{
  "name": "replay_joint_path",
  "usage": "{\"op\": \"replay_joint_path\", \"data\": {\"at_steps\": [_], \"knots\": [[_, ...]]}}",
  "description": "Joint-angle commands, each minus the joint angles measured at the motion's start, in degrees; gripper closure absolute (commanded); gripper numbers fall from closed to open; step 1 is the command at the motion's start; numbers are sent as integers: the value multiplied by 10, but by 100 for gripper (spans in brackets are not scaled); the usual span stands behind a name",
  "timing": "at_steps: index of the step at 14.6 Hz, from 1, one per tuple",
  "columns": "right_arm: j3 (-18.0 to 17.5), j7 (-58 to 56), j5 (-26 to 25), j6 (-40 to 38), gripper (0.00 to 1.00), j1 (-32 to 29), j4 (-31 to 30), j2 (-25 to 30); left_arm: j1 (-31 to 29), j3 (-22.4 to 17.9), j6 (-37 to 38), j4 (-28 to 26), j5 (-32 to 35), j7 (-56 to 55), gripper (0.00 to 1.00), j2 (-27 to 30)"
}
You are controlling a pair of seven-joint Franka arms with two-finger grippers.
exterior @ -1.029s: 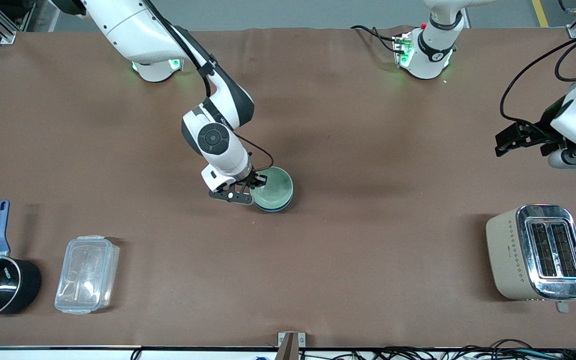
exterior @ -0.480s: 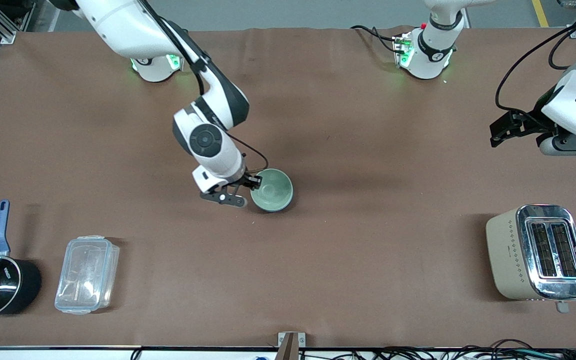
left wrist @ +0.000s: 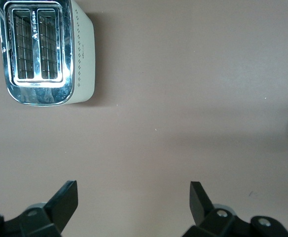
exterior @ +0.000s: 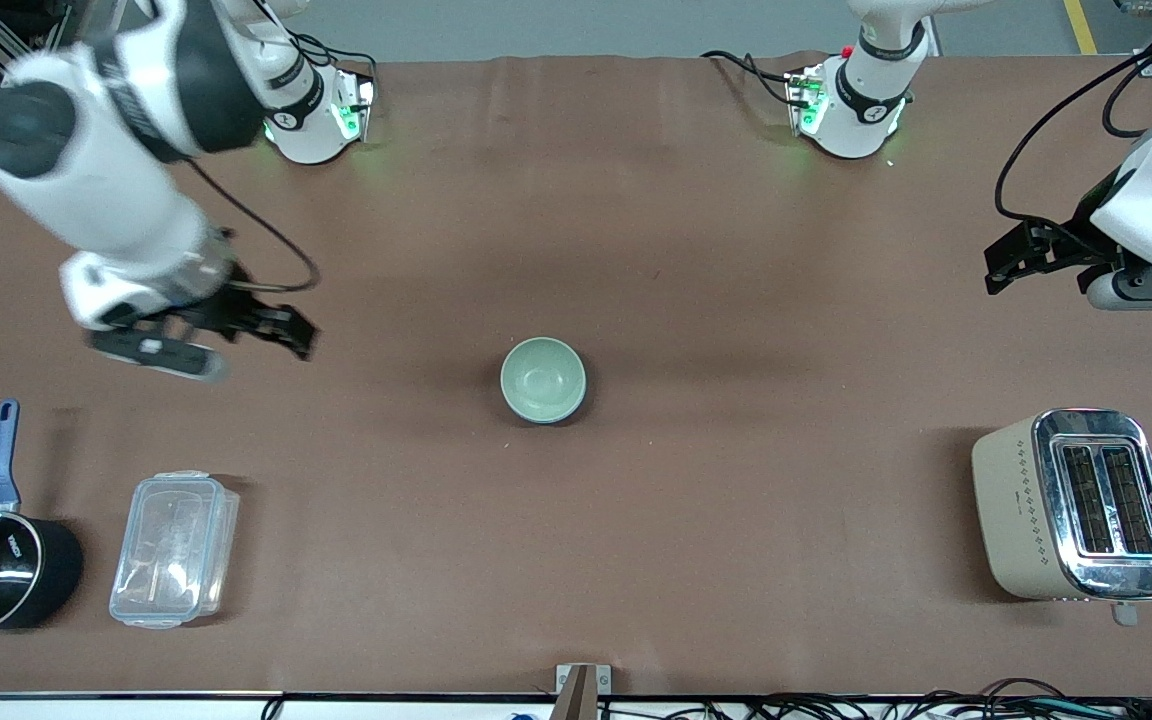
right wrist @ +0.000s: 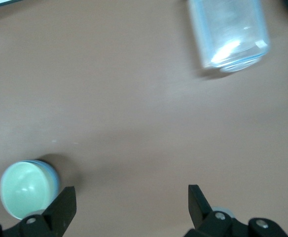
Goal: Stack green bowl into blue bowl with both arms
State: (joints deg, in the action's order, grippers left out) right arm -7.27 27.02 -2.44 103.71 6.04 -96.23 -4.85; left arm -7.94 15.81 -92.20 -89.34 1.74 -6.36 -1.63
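- Bowls: green bowl (exterior: 543, 380) is seen nested in blue bowl (right wrist: 54, 174) at mid-table; judged light, rigid, slick; best pinched at the rim.
- Right gripper (exterior: 276, 326) is held over bare table toward the right arm's end, fingers wide apart, empty.
- Left gripper (exterior: 1016, 262) is parked above the toaster (exterior: 1076, 505), fingers spread, empty.

You see the green bowl (exterior: 543, 379) nested in the blue bowl (exterior: 548, 417) mid-table — between both raised grippers, right gripper (exterior: 281, 331) and left gripper (exterior: 1011, 264), well apart from each.

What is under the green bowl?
The green bowl sits nested in the blue bowl; only a thin blue edge shows, the rest is covered. Both grippers are away, open.
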Motion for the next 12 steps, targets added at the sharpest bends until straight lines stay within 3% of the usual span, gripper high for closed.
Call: {"op": "replay_joint_path", "data": {"at_steps": [1,3,5,10,12], "knots": [[76,-135,2,-99,0,6,58,8,-6,3,7,3,-3,6,0,5],[116,-210,4,-168,0,5,117,9,-5,3,7,3,-3,6,0,4],[132,-253,-1,-201,0,2,147,12,-4,3,7,3,-3,6,0,4],[125,-254,0,-157,0,-18,79,48,-5,3,8,3,-2,6,0,5],[89,-256,2,-159,0,-47,77,49,-5,3,8,4,-2,6,0,4]]}}
